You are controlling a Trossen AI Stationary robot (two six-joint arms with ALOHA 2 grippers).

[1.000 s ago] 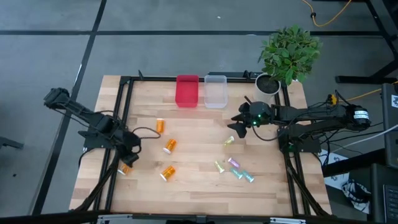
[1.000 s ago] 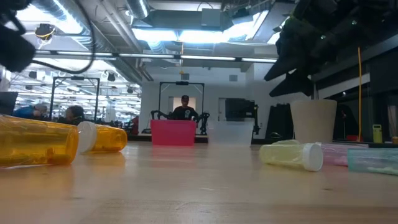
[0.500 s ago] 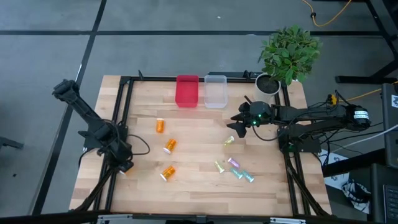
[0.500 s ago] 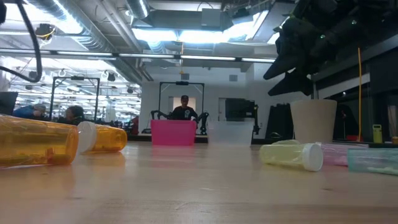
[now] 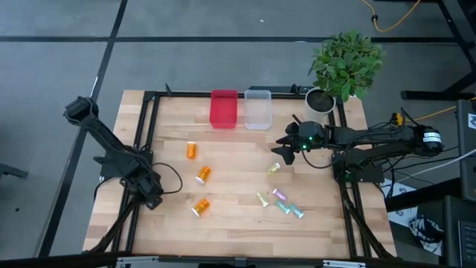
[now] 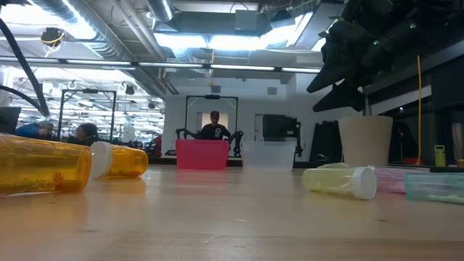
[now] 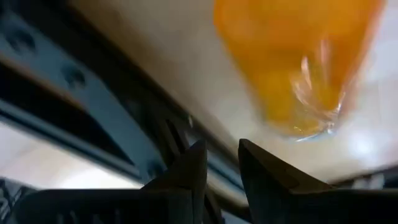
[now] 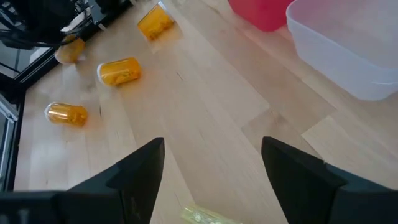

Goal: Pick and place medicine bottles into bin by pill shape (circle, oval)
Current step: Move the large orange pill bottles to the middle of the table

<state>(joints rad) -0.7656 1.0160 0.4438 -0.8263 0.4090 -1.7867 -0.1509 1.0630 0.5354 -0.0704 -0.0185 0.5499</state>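
Three orange bottles with white caps [image 5: 192, 150] [image 5: 202, 175] [image 5: 201, 207] lie on their sides at the table's left middle. A fourth orange bottle [image 7: 298, 62] lies by the left frame rail, hidden under my left gripper [image 5: 151, 199] in the high view. That gripper's fingers [image 7: 221, 168] stand almost together, just short of the bottle. Yellow [image 5: 274, 169], green [image 5: 262, 199], purple [image 5: 280, 194] and teal [image 5: 290, 210] vials lie at the right middle. My right gripper [image 5: 286, 149] is open and empty, above the table just beyond the yellow vial. My left gripper points down at the orange bottle [image 7: 292, 118] by the left rail. The bottle lies past the fingertips, not between them. I cannot tell whether the fingers touch it.
A red bin [image 5: 224, 109] and a clear bin [image 5: 257, 109] stand side by side at the far middle. A potted plant [image 5: 343, 67] stands at the far right corner. A black frame rail [image 5: 141, 149] runs along the table's left side beside my left gripper.
My left gripper has gone toward the table's near edge and down, over the orange bottle by the left rail, which it now covers in the high view. My right arm has kept still.
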